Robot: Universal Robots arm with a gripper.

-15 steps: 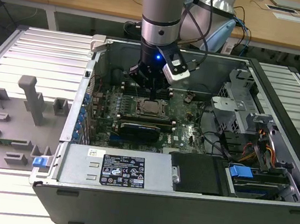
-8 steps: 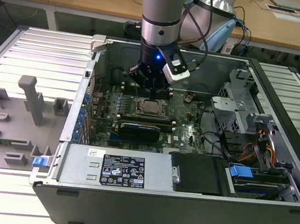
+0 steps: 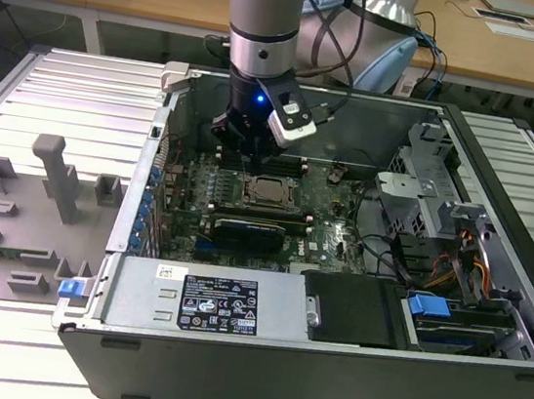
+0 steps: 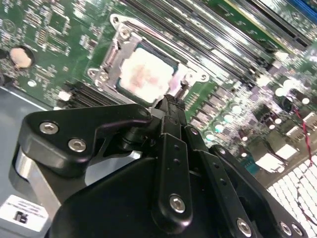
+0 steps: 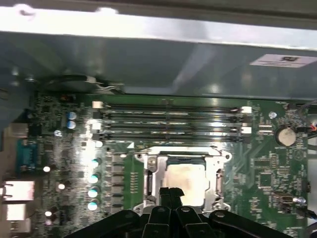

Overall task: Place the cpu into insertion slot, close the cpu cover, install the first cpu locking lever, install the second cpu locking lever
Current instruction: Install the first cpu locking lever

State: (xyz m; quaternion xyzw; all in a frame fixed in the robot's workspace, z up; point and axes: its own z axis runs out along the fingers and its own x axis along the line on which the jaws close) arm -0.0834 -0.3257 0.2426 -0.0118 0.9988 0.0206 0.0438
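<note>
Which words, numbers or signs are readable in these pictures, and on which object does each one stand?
Black label on the grey power supply housing: print too small to read.
Small white label beside it: too small to read.
White sticker on the case wall, first wrist view: blurred.
Corner sticker on grey metal, second wrist view: blurred.
Nothing can be quoted reliably.
</note>
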